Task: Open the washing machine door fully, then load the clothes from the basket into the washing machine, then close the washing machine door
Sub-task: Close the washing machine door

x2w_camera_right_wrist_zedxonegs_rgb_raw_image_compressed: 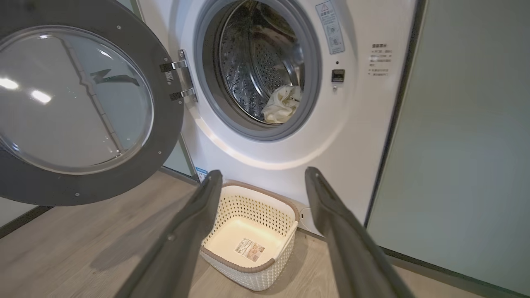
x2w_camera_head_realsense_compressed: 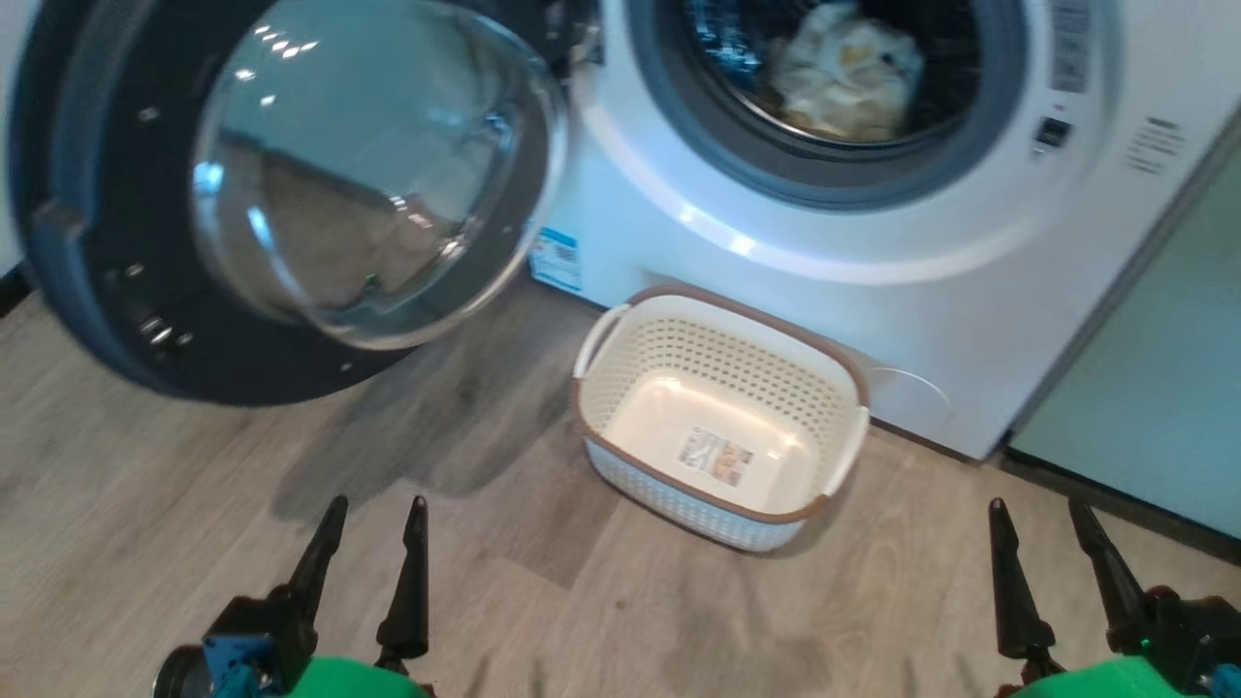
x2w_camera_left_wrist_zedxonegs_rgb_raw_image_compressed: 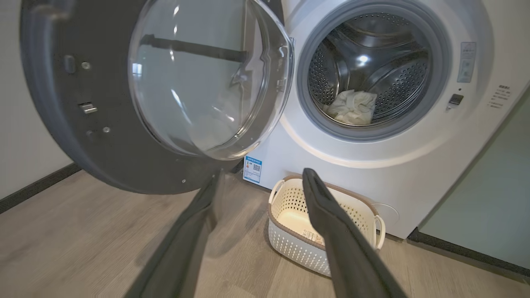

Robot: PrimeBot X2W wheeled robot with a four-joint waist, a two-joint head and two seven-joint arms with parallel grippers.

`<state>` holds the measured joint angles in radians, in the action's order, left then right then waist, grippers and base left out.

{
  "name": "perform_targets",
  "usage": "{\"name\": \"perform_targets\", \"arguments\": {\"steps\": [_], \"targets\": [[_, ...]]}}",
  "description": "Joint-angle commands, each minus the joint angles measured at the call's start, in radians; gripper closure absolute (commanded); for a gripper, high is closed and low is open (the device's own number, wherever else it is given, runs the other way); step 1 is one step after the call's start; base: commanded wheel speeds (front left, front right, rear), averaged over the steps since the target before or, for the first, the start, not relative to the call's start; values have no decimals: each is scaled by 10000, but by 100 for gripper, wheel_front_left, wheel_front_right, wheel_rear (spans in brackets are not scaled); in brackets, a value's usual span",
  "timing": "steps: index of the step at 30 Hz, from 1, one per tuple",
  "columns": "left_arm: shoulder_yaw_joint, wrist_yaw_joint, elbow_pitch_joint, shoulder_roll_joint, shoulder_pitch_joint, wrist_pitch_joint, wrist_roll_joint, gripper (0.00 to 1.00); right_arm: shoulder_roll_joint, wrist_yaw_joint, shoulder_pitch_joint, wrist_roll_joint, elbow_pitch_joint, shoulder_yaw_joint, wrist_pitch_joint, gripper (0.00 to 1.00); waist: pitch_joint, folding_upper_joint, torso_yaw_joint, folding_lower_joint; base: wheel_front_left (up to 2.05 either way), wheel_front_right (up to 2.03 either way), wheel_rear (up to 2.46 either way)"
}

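Wood floor [x2w_camera_head_realsense_compressed: 145, 504]: basket [x2w_camera_head_realsense_compressed: 679, 349] (clothes [x2w_camera_head_realsense_compressed: 848, 73] in washer [x2w_camera_head_realsense_compressed: 698, 242])

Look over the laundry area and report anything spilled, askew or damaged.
Nothing stands out. The clothes lie inside the washing machine, the basket stands upright and empty on the floor, the door hangs open, and the left gripper and right gripper are open, holding nothing.

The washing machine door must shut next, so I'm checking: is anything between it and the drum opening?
Nothing visible. The clothes lie inside the drum, and the basket sits on the floor, seemingly below the washing machine door's sweep.
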<state>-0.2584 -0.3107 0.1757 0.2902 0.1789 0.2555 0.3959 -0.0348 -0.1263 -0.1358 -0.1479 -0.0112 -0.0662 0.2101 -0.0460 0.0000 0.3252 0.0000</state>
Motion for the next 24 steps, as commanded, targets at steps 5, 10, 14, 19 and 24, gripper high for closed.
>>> {"name": "perform_targets", "arguments": {"steps": [5,10,14,19,24], "targets": [[473,12,329,-59,-401,59,-123,0,-154,-44,416,9,311,-306,-8,0,55,0,802,0,0,0,0],[508,44,352,-97,-356,60,-136,0,-154,-44,436,9,279,-348,-7,0,64,0,967,0,0,0,0],[544,61,389,-126,-334,61,-151,0,-154,-44,468,19,272,-374,-6,0,47,0,960,0,0,0,0],[636,168,454,-215,-328,61,-86,100,-154,-44,500,25,259,-416,12,0,-2,0,872,0,0,0,0],[714,333,485,-294,-290,62,-88,100,-154,-44,491,22,256,-396,24,0,-39,0,805,0,0,0,0]]}}
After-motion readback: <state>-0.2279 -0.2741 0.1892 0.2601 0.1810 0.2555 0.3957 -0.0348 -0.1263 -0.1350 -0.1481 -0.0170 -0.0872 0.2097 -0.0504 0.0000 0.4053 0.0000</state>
